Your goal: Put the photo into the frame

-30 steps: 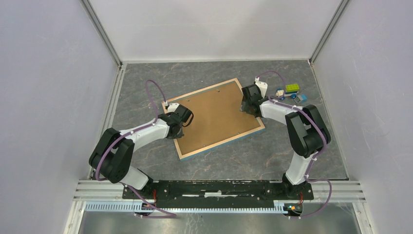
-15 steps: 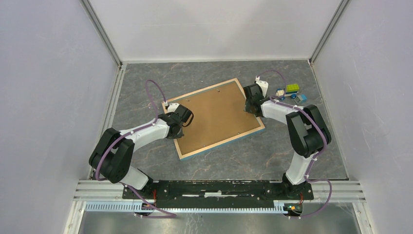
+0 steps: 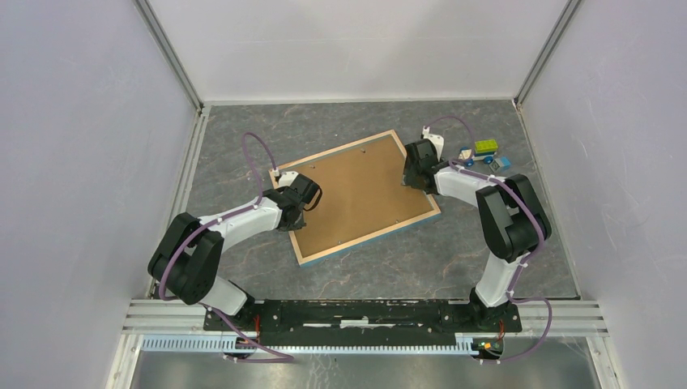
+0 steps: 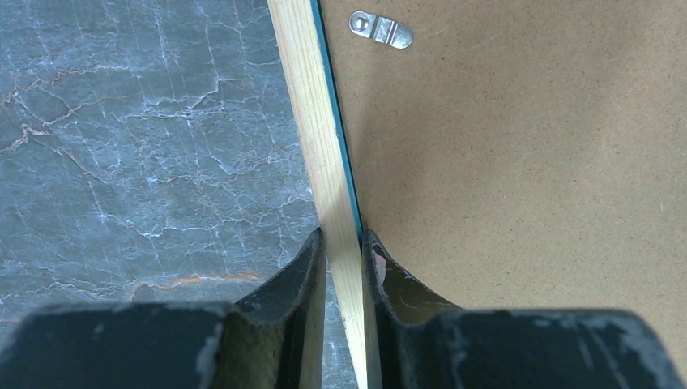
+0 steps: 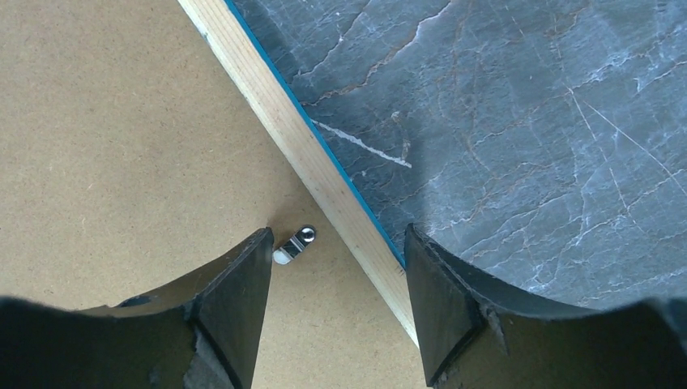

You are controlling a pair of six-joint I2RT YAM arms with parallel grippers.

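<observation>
Two arms are on the frame (image 3: 369, 235) here, one per side. It lies flat and back-up near the middle of the grey marbled table (image 3: 243, 138), turned at an angle, with its light wood rim on top and the blue edge peeking out along the near side. A brown backing board (image 3: 356, 190) sits inside the rim and fills the whole opening, so whatever is under the board is hidden.

The left gripper (image 4: 342, 237) is pinching the left side of the frame. One finger is on the outside over the table, the other is inside against the board, and the wood strip is squeezed tight between them. A little further along that side, a small metal tab (image 4: 381, 29) lies on the board just inside the rim.

The right gripper (image 5: 336, 235) is over the opposite side with its jaws spread wide and gripping nothing. One finger is above the board right next to a small metal clip (image 5: 293, 243), the other is out over the table, and the rim runs diagonally between them.

Some toy blocks (image 3: 484, 152) sit at the far right of the table, apart from the frame.
</observation>
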